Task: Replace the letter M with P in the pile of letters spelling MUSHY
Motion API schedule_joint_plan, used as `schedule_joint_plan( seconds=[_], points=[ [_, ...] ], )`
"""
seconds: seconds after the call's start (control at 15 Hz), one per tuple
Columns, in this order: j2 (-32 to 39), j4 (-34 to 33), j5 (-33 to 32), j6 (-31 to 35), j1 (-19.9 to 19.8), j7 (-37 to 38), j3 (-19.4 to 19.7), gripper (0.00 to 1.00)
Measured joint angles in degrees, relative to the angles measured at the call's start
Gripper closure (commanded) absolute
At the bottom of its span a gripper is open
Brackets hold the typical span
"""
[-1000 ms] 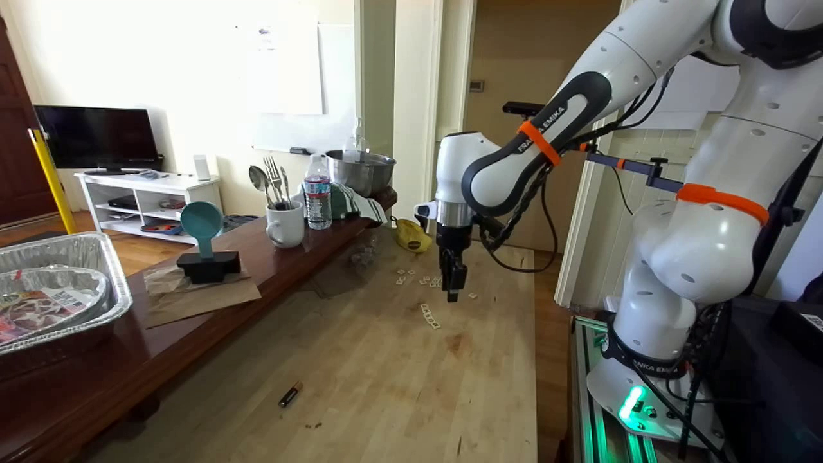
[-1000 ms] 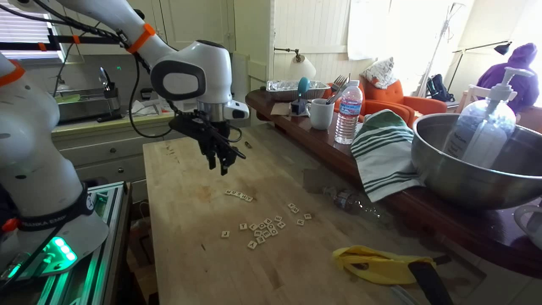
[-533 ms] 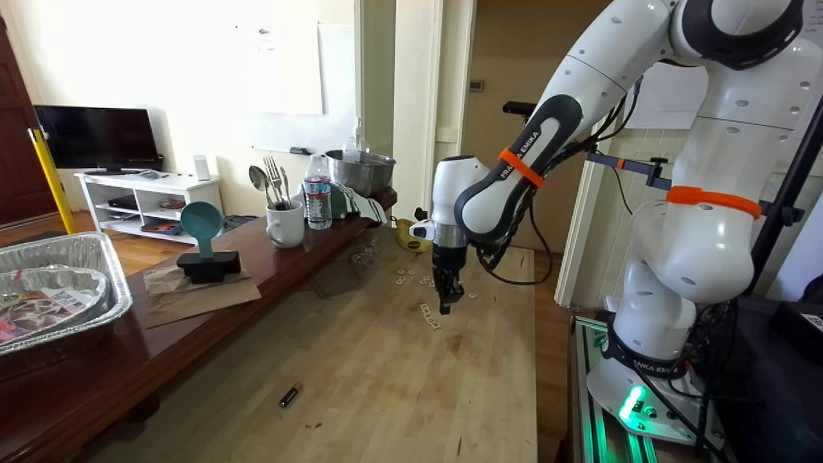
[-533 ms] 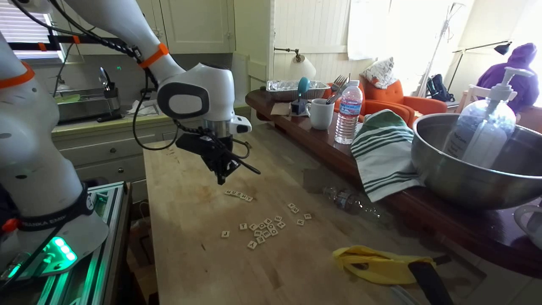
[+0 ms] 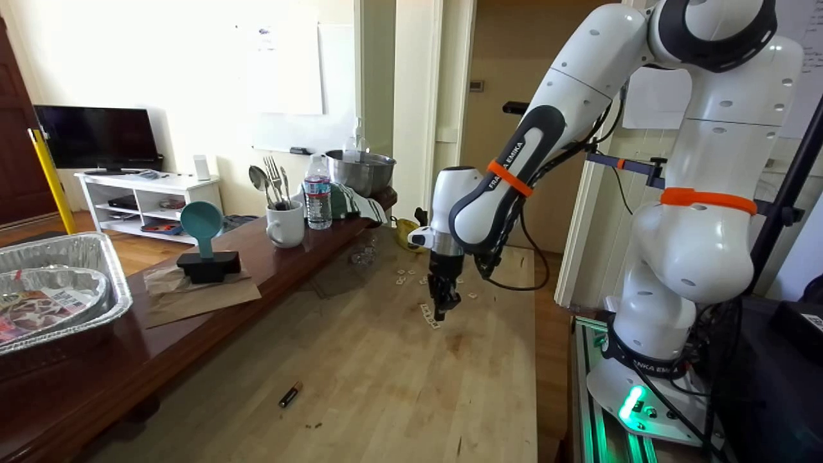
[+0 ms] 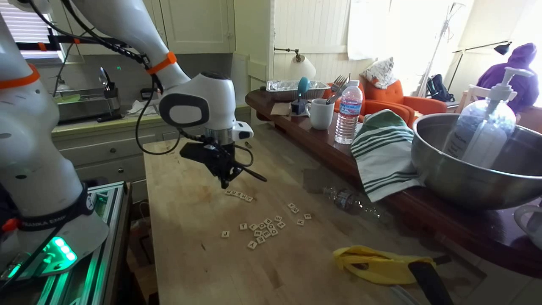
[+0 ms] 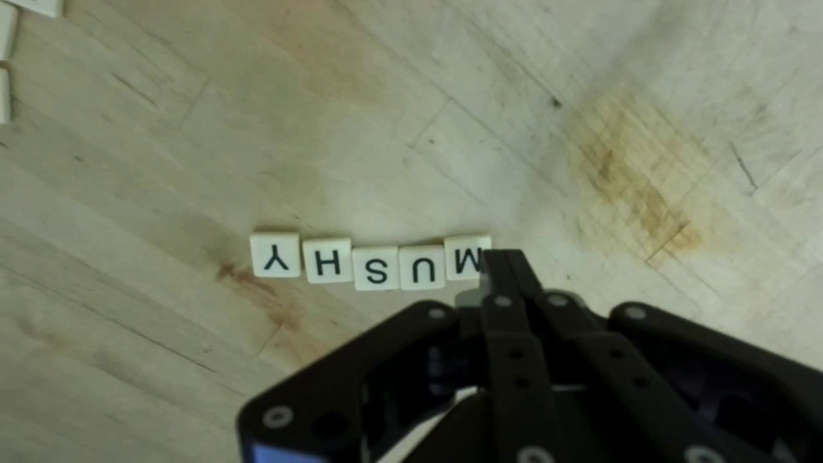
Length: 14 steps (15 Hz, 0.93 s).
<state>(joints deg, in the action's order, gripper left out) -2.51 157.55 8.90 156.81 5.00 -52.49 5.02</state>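
Note:
The tiles spelling MUSHY (image 6: 239,195) lie in a short row on the wooden table, seen in both exterior views. Upside down in the wrist view, the row runs from the letter M (image 7: 461,258) through U (image 7: 422,267), S (image 7: 376,269) and H (image 7: 328,260) to Y (image 7: 275,255). My gripper (image 7: 506,257) is shut with nothing between its fingers, low over the M end, and its tips cover the M's edge in that view. Whether they touch the tile I cannot tell. Other pile letters (image 6: 266,234) lie loosely scattered; which is P is too small to read surely.
A yellow bag (image 6: 377,264) and a clear plastic bottle (image 6: 349,200) lie on the table, and a battery (image 5: 290,394) is further off. Along one side a raised dark ledge (image 5: 154,302) carries a mug (image 5: 285,225), a water bottle (image 5: 318,196) and a steel bowl (image 5: 361,173).
The fingers, apart a second ago, have come together. My gripper has descended and shifted toward the M end of the row. The tiles look unmoved.

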Motion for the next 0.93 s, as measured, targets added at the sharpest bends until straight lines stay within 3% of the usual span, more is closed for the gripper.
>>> schedule_joint_plan(
  seconds=[0.93],
  points=[
    [3.43,-0.09,3.85,2.84,-2.53,-2.16,-3.35,1.00]
  ],
)
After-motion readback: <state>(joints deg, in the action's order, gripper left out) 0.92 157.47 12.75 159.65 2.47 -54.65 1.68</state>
